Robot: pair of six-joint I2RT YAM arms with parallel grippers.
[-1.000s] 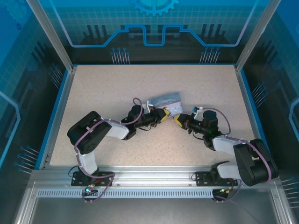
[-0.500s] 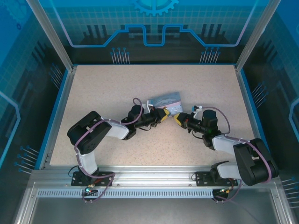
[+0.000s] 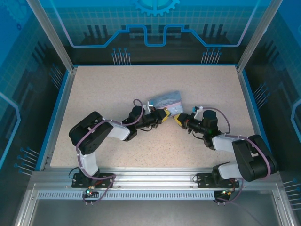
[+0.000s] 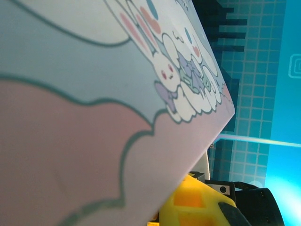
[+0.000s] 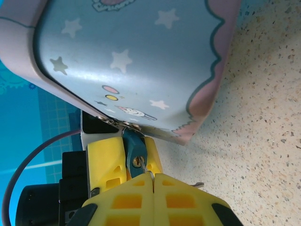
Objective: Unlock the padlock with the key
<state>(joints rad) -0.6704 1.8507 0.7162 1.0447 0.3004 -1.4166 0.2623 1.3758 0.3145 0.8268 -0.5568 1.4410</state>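
Over the speckled beige bench [image 3: 103, 94], beside the pale blue-grey cartoon-print tin [image 3: 165, 99], the right gripper [image 3: 178, 119] has edged inward. The left gripper [image 3: 164, 115] has its fingers clamped on the tiny blue padlock [image 5: 134, 149] at the tin's edge. The right fingers pinch the thin dark key [image 5: 146, 174], and its tip now meets the keyhole, so insertion looks imminent.

Speckled beige tabletop [image 3: 117, 89], blue rim [image 3: 155, 65], aluminium frame posts [image 3: 49, 35], glowing blue circuit-patterned wall panels [image 3: 155, 23]
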